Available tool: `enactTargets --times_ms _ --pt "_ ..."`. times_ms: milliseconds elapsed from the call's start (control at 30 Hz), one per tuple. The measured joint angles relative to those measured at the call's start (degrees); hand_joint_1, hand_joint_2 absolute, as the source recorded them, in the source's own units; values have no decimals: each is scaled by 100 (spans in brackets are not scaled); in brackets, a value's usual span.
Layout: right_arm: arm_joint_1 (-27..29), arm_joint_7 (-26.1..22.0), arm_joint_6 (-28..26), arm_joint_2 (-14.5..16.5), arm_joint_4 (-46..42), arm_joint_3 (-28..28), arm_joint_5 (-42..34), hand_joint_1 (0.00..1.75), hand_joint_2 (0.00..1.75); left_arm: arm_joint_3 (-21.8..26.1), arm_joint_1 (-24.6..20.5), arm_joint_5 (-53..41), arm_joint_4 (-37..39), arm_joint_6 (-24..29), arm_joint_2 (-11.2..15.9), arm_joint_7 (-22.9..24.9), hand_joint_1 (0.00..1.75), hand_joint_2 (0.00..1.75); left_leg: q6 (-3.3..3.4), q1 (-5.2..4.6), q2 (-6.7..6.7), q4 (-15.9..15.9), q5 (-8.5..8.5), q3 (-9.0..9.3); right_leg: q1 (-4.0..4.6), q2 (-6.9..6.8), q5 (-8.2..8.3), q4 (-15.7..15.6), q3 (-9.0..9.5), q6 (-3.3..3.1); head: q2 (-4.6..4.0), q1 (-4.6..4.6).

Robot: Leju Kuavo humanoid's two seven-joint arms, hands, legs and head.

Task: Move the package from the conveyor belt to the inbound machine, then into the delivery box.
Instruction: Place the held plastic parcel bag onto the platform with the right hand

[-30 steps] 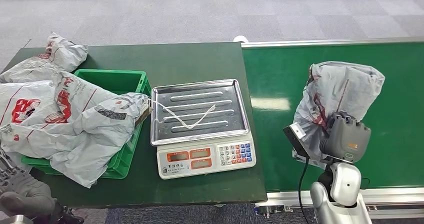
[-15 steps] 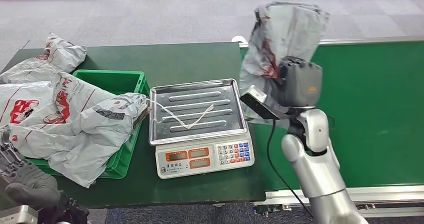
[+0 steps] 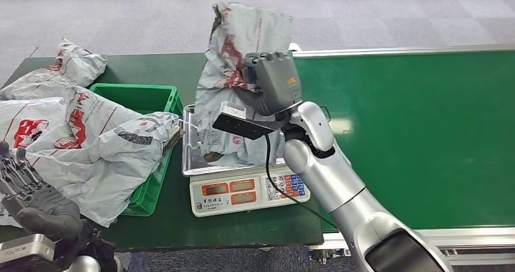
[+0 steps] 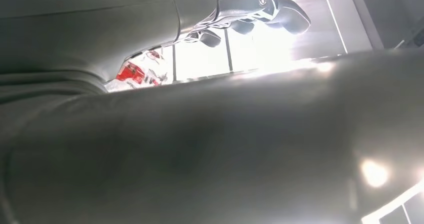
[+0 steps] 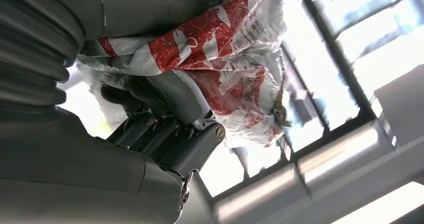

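A grey plastic package (image 3: 237,47) with red print is held upright in my right hand (image 3: 276,84), which grips its middle. Its lower end reaches down to the steel tray (image 3: 192,147) of the weighing scale (image 3: 243,190); I cannot tell if it rests there. The right wrist view shows the red-and-white package (image 5: 225,49) pressed against my dark fingers (image 5: 150,104). My left hand (image 3: 30,199) sits low at the table's front left corner, fingers spread and holding nothing. Those fingers (image 4: 270,6) also show in the left wrist view.
A green crate (image 3: 143,99) left of the scale is heaped with several grey packages (image 3: 91,138) that spill over its rim. The green conveyor belt (image 3: 425,132) lies to the right of the dark green table (image 3: 182,71).
My right arm has swung left from the conveyor belt, carrying the package up and over to the scale tray. My left hand has shifted a little at the lower left.
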Motion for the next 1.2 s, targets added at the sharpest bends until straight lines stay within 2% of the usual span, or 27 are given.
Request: enactTargets --times_ms 100,300,400,533,667,800,933,1100,1200 --pt "-33 -7 445 285 464 141 -766 175 175 -6 -65 -1 72 43 0 9 0 0 -2 4 0 0 0 0 5 1 0 0 2 -1 0 0" --pt "128 661 1149 552 1342 265 -1386 175 175 -2 16 -195 21 133 0 287 0 0 -1 4 -4 0 0 -3 4 -4 -1 -2 1 0 0 1" --pt "270 1061 1031 555 1593 264 -1312 175 175 -2 40 -286 2 133 -1 431 0 0 -1 3 -5 0 -1 -5 2 -4 -1 -3 -1 0 0 1" --pt "464 1664 626 498 1706 257 -789 175 175 -2 66 -402 -48 127 -8 563 0 0 -1 3 -5 1 -1 -5 2 -3 0 -4 -3 0 0 1" --pt "632 2215 374 419 1701 198 -166 0 175 -2 69 -559 -105 87 -40 691 0 0 -1 3 -5 1 -1 -4 3 -2 0 -4 -4 0 0 -1" --pt "816 2688 108 340 1538 55 575 0 175 -2 65 -742 -124 85 -101 799 0 0 -1 3 -3 1 -1 -4 4 0 0 -4 -4 -1 0 0" --pt "1148 2719 -67 278 992 -128 1021 0 175 0 78 -852 -150 129 -170 813 0 0 -1 3 -4 1 -1 -5 4 -1 0 -3 -4 -1 0 1" --pt "1855 2006 -780 215 -500 -377 1623 0 175 17 150 -859 -251 356 -256 586 0 0 -2 3 -5 1 -7 -9 3 -1 -2 -4 -9 0 0 0" --pt "2316 1353 -1421 192 -1562 -507 1686 0 175 34 151 -1102 -293 571 -296 499 0 0 -2 3 -8 1 -10 -10 3 -9 -6 -6 -8 0 0 1"
